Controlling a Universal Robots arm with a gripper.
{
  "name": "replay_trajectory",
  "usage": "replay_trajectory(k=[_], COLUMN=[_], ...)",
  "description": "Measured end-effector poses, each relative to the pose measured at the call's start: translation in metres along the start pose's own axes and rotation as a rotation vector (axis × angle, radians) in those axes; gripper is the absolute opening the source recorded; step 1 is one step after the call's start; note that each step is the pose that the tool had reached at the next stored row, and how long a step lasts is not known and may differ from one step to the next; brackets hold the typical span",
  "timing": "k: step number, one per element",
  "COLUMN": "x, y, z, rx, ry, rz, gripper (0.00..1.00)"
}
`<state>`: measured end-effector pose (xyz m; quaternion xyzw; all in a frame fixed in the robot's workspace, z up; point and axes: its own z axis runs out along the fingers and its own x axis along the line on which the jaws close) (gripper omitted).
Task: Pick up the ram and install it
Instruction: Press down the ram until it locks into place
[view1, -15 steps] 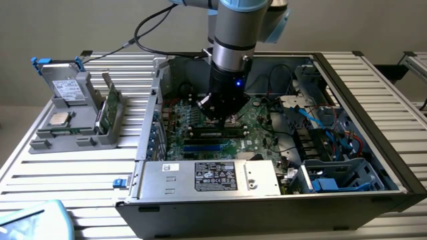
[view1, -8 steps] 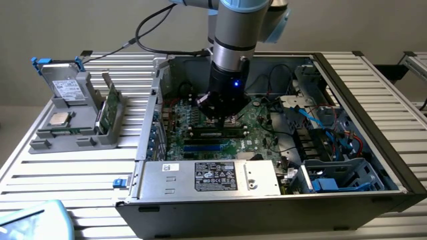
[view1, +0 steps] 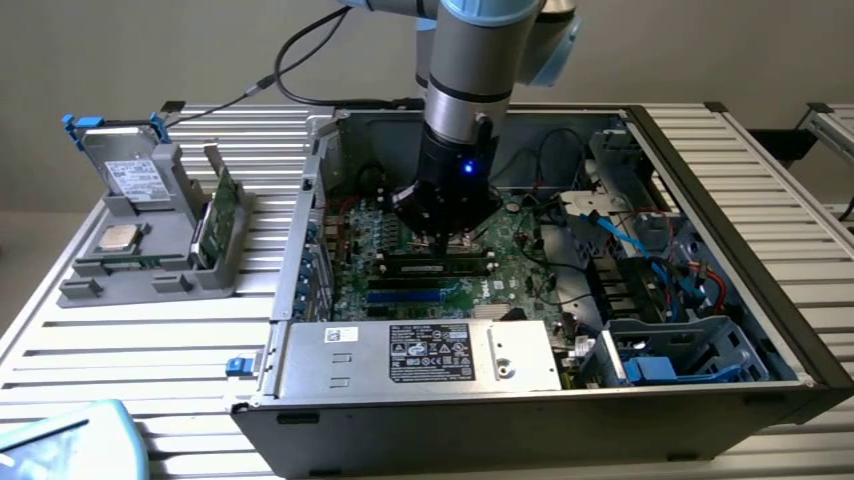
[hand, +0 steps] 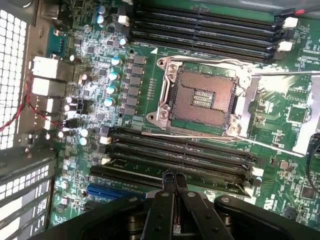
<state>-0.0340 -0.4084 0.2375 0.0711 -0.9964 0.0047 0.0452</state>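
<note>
My black jaws pinched together, empty, over long black slots (hand: 180, 155) on glossy green motherboard (hand: 280, 170).

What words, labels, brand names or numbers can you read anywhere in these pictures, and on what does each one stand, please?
None can be read with certainty.
Black label on the power supply: white print and marks, too small to read.
White sticker on the same unit: blurred.
Label on the hard drive in the grey holder: illegible.
Motherboard printing: white markings, too blurred to read.
</note>
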Motion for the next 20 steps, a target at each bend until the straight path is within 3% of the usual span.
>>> replay_trajectory(k=[7, 13, 20], x=[-0.0001, 0.0000, 0.0000], y=[0.0000, 0.0000, 0.0000], z=[0.0000, 0.0000, 0.0000], rx=[-0.0062, -0.0069, -0.0057], ry=[-0.0049, -0.0093, -0.0096], rz=[0.079, 0.135, 0.141], gripper=[0.11, 0.11, 0.11])
